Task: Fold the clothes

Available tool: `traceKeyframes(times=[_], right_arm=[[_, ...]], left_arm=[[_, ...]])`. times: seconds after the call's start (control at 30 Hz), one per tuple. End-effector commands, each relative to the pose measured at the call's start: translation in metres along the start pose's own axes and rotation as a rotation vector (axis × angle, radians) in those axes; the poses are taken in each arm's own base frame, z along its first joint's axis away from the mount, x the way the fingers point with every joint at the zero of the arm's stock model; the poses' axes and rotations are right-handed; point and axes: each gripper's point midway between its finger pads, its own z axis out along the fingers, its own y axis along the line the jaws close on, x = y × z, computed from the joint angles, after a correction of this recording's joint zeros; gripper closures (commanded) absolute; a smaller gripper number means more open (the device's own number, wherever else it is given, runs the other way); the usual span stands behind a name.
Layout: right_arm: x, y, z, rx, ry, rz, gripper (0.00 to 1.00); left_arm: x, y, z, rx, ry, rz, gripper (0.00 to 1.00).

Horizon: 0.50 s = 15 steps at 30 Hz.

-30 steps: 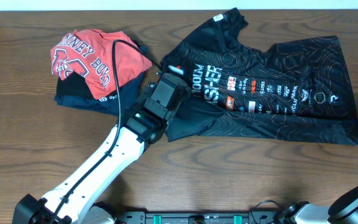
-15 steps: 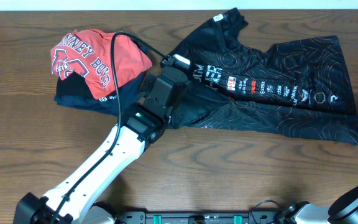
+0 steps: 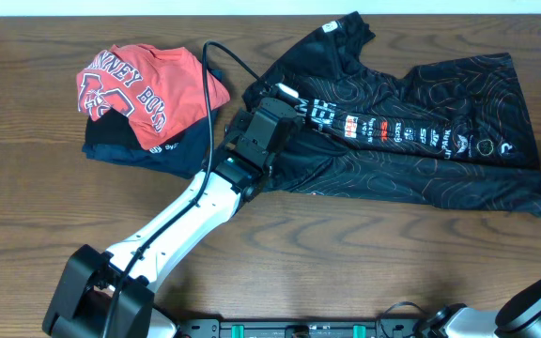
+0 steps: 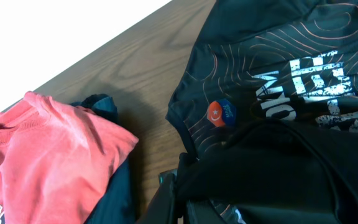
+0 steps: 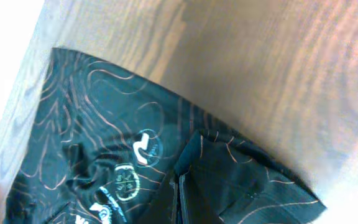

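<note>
The jersey [image 3: 421, 141] lay spread, logos up, from table [image 3: 364, 263] centre out to 3 o'clock. The left gripper [image 3: 287, 101] was clamped on its 9 o'clock end, with black cloth draped over the fingers. The right gripper [image 5: 178, 202] was pinched on the 4 o'clock corner. Judged progress: the first lengthwise fold was under way and unfinished, with every later fold outstanding. The red T-shirt [image 3: 148, 84] and navy garment [image 3: 158, 155] sat stacked at 10 o'clock.
</note>
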Motion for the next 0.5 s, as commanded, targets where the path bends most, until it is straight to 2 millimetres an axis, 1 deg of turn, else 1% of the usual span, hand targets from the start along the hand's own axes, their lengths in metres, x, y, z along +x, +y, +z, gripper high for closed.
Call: traceKeyframes(times=[0.0,0.07,0.1,0.13,0.17,0.2,0.23,0.27,0.37,0.4,0.43,0.47], right_arm=[[0.000,0.014,0.006,-0.020,-0.004,-0.024,0.97],[0.004,0.016,0.010,-0.018,0.004,-0.030,0.91],[0.006,0.016,0.011,-0.012,0.006,-0.033,0.80],[0.006,0.014,0.013,0.003,0.004,-0.036,0.66],[0.006,0.012,0.014,0.013,0.000,-0.036,0.57],[0.004,0.011,0.014,0.021,-0.009,-0.037,0.50],[0.001,0.011,0.013,0.022,-0.020,-0.038,0.47],[-0.002,0.010,0.013,0.020,-0.028,-0.040,0.45],[-0.004,0.002,0.010,0.026,-0.024,-0.022,0.44],[-0.003,-0.001,0.010,0.029,-0.012,-0.011,0.44],[-0.001,-0.003,0.009,0.026,0.001,-0.003,0.43],[0.002,-0.007,0.008,0.030,0.018,0.008,0.43]], left_arm=[[-0.009,0.009,0.000,-0.027,-0.016,-0.008,0.94],[-0.008,0.010,0.000,-0.028,-0.015,-0.010,0.94],[-0.008,0.010,0.000,-0.028,-0.015,-0.010,0.94],[-0.008,0.011,0.001,-0.029,-0.015,-0.010,0.94],[-0.008,0.011,0.001,-0.030,-0.014,-0.011,0.94],[-0.008,0.012,0.001,-0.032,-0.013,-0.012,0.93],[-0.007,0.013,0.001,-0.033,-0.010,-0.012,0.90],[-0.006,0.015,0.002,-0.037,-0.006,-0.014,0.85],[0.000,0.022,0.004,-0.049,0.019,-0.018,0.48],[0.003,0.024,0.005,-0.052,0.029,-0.020,0.17],[0.006,0.026,0.005,-0.054,0.040,-0.025,0.05],[0.010,0.028,0.006,-0.057,0.057,-0.036,0.04]])
